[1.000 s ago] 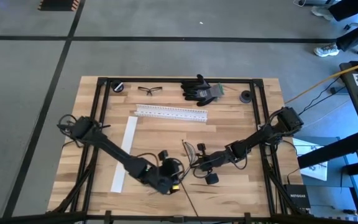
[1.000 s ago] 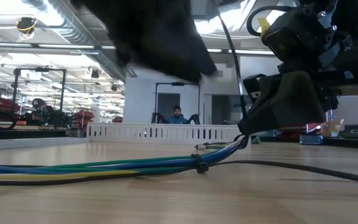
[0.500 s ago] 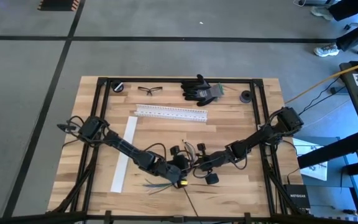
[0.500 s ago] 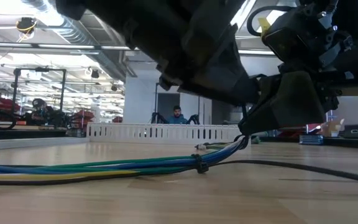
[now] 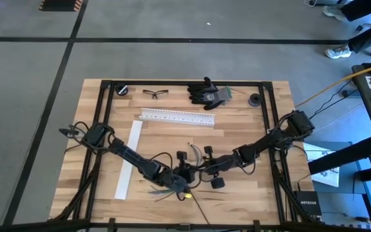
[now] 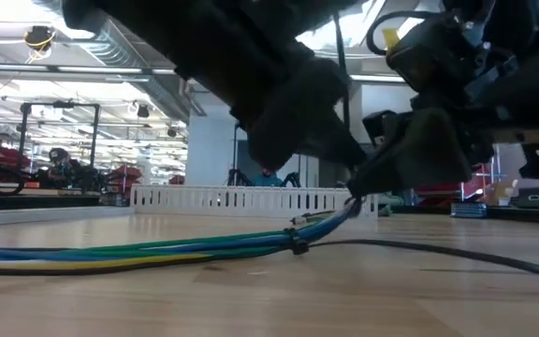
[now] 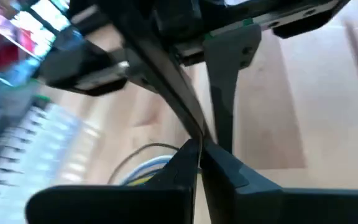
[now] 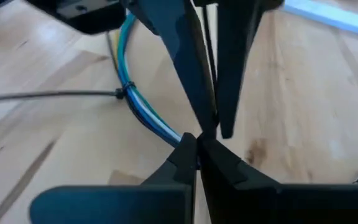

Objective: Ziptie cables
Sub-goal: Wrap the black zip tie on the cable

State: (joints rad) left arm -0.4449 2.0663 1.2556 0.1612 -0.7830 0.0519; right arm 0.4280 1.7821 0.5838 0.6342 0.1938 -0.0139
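Note:
A bundle of blue, green, yellow and dark cables (image 6: 157,249) lies on the wooden table near its front edge (image 5: 165,191). A black ziptie (image 6: 298,245) rings the bundle, and its tail (image 6: 457,255) trails off along the table. My right gripper (image 8: 197,146) is shut on the bundle's raised end, near the table's middle (image 5: 201,171). My left gripper (image 7: 199,155) is shut and meets the right one tip to tip (image 8: 211,129). The cables run in right beside its tips (image 7: 151,167). My right gripper pinches the bundle's end (image 8: 180,138) between its two fingers, slanting down from the table's right side. That end is lifted off the wood (image 6: 349,206), while the rest of the bundle lies on the table. My left gripper's shut tips stand at the same spot; whether they touch the cables I cannot tell.
A long flat white strip (image 5: 129,158) lies left of the arms. A white slotted rail (image 5: 177,116) lies farther back. Safety glasses (image 5: 153,93), black gloves (image 5: 206,92) and a small black round part (image 5: 255,100) sit along the far edge.
My left gripper has moved from over the front part of the table toward the right gripper and rolled about its own line, ending tip to tip with it. The near part of the bundle, covered by the arm before, now shows. The right gripper has kept still.

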